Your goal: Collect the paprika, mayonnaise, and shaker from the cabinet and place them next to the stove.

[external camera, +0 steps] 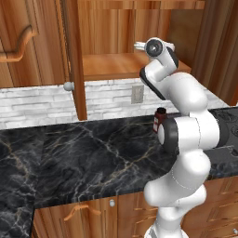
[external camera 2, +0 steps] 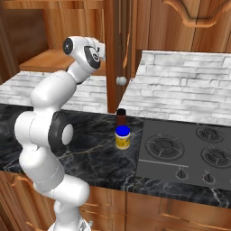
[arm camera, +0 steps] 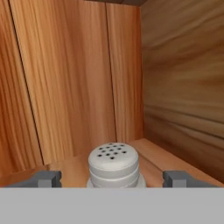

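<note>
Hand view puts my gripper (arm camera: 112, 178) astride the small pale grey-white shaker (arm camera: 113, 165) with its holed, rounded top, jaws spread wide on either side and not yet touching it; it stands on the plank shelf of the reddish-brown wooden cabinet (arm camera: 65, 87), near the back corner. I judge two-thirds done: the blue-lidded yellow mayonnaise jar (external camera 2: 122, 137) and dark paprika bottle (external camera 2: 121, 117) already stand on the black marble counter (external camera 2: 97, 153) beside the flat black stove (external camera 2: 180, 153).

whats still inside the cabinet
The shaker stands on the cabinet shelf between the claw fingertips; its lower body is cut off below.
</note>
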You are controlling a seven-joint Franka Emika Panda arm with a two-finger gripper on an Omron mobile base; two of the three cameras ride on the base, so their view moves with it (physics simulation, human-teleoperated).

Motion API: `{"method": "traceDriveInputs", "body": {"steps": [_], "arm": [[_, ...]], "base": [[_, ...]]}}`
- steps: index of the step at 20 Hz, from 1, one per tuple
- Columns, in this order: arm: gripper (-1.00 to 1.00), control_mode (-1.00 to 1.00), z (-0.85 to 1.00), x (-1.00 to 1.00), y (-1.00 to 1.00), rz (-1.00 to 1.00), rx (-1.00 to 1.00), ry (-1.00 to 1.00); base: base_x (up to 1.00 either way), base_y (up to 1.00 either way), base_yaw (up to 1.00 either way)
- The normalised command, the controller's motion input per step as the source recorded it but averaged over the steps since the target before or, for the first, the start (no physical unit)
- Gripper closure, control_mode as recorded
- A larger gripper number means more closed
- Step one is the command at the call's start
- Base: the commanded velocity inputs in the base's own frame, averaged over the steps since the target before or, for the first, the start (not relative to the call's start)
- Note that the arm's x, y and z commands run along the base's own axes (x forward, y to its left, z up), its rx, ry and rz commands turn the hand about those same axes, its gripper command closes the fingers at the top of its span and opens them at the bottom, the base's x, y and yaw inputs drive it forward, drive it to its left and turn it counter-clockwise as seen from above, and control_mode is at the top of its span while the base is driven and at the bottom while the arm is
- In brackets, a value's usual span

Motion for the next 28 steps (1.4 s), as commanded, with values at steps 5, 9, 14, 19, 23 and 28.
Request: {"method": "traceDriveInputs", "body": {"steps": [5, 9, 14, 19, 23, 28], "arm": [[1.0, -1.0, -0.07, 0.09, -0.1, 0.0, 0.0, 0.0], [1.0, -1.0, 0.0, 0.01, 0.0, 0.0, 0.0, 0.0], [1.0, -1.0, 0.0, -0.23, 0.0, 0.0, 0.01, -0.01], [1.0, -1.0, 0.0, -0.65, 0.0, 0.0, 0.05, -0.04], [1.0, -1.0, 0.0, -0.71, 0.0, 0.0, 0.07, -0.05], [1.0, -1.0, -0.02, -0.75, 0.0, 0.0, 0.07, -0.05]], "base": [[0.0, 0.0, 0.0], [0.0, 0.0, 0.0], [0.0, 0.0, 0.0], [0.0, 0.0, 0.0], [0.0, 0.0, 0.0], [0.0, 0.0, 0.0]]}}
